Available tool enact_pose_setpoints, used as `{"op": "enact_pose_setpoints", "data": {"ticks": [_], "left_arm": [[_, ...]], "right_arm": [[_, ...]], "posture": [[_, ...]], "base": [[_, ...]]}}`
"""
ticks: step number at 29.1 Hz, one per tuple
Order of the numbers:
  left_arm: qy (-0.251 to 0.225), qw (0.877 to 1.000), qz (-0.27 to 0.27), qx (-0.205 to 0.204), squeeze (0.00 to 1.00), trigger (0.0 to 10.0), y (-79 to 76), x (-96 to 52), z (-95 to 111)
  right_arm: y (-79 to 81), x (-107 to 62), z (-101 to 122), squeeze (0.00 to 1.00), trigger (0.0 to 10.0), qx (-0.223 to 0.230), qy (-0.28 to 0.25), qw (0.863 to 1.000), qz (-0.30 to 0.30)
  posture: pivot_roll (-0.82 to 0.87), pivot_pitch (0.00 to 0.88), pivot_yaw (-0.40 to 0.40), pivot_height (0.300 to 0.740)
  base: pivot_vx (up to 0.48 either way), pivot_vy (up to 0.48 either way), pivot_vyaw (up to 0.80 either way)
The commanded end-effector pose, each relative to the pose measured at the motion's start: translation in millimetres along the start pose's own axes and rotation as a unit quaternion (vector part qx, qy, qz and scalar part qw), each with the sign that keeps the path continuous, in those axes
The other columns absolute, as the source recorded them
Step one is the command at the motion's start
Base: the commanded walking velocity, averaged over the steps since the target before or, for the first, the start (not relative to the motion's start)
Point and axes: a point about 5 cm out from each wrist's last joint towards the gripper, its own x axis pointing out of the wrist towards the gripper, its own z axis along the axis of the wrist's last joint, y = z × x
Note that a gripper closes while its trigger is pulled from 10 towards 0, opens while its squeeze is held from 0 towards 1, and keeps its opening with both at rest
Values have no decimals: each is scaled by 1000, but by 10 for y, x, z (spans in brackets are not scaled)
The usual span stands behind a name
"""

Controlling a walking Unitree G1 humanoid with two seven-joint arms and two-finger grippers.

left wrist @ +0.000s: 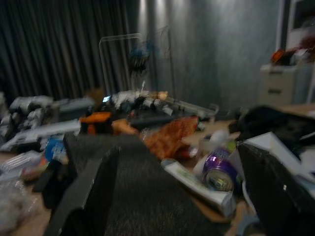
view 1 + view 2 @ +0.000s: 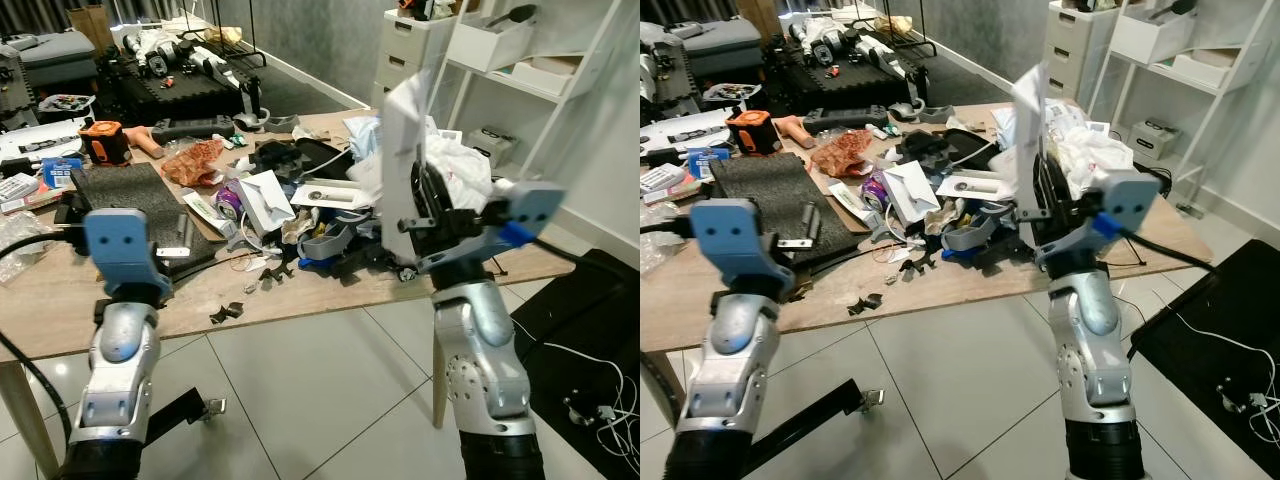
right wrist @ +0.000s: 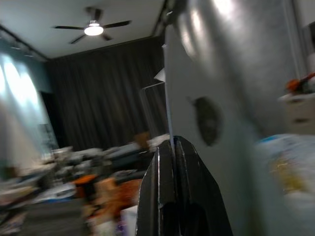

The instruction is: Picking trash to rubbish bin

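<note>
Here we have a white sheet standing upright above the cluttered table [image 2: 60, 300], pinched at its lower edge by our right gripper [image 3: 172, 145], fingers closed flat on it. It looks light, thin and bendy, so it may flap; a low edge grip seems best. Our left gripper [image 1: 177, 196] hovers spread wide over the dark mat [image 2: 130, 195].
</note>
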Motion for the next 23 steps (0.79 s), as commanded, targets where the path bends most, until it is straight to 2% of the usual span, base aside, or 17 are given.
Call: {"op": "enact_pose_setpoints", "data": {"ticks": [1,2,5,6,7,8,9,10,11,15,16,17,18,19,20,22,23], "left_arm": [[-8,1000,-24,-19,0,10000,16,-17,76],[-8,1000,-24,-19,0,10000,16,-17,76],[-4,985,-138,-107,0,10000,-21,-54,257],[-4,985,-138,-107,0,10000,-21,-54,257],[14,957,-231,-176,0,10000,-24,-136,334],[14,957,-231,-176,0,10000,-24,-136,334],[36,933,-287,-216,0,10000,-28,-211,365],[36,933,-287,-216,0,10000,-28,-211,365],[45,921,-313,-225,0,10000,-44,-253,380],[123,856,-434,-252,0,10000,-189,-570,331],[139,847,-446,-255,0,10000,-211,-621,309],[139,847,-446,-255,0,10000,-211,-621,309],[159,840,-449,-258,0,10000,-249,-677,265],[159,840,-449,-258,0,10000,-249,-677,265],[177,831,-460,-260,0,10000,-301,-740,230],[177,831,-460,-260,0,10000,-301,-740,230],[199,818,-472,-261,0,10000,-347,-804,195]], "right_arm": [[86,22,79,0,10000,44,1,998,38],[86,22,79,0,10000,44,1,998,38],[178,-19,243,0,10000,162,26,978,128],[178,-19,243,0,10000,162,26,978,128],[193,-120,328,0,10000,214,53,954,202],[193,-120,328,0,10000,214,53,954,202],[199,-197,370,0,10000,237,72,936,249],[199,-197,370,0,10000,237,72,936,249],[203,-222,392,0,10000,247,77,929,266],[165,-375,569,0,10000,339,70,888,303],[167,-417,589,0,10000,354,75,879,310],[167,-417,589,0,10000,354,75,879,310],[188,-519,568,0,10000,364,106,866,325],[188,-519,568,0,10000,364,106,866,325],[197,-658,530,0,10000,373,155,850,338],[197,-658,530,0,10000,373,155,850,338],[171,-808,483,0,10000,384,203,834,340]], "posture": [[-45,132,8,740],[-45,132,8,740],[-37,139,-15,740],[-37,139,-15,740],[-32,156,-29,740],[-32,156,-29,740],[-31,157,-28,740],[-31,157,-28,740],[-30,168,-27,740],[-26,179,-42,740],[-26,179,-42,740],[-26,179,-42,740],[-32,175,-45,740],[-32,175,-45,740],[-36,173,-47,740],[-36,173,-47,740],[-44,173,-50,740]], "base": [[0,0,0],[0,0,0],[0,0,0],[0,0,0],[0,0,0],[0,0,0],[0,0,0],[0,0,0],[0,0,0],[0,0,0],[0,0,0],[0,0,0],[0,0,0],[0,0,0],[0,0,0],[0,0,0],[0,0,0]]}}
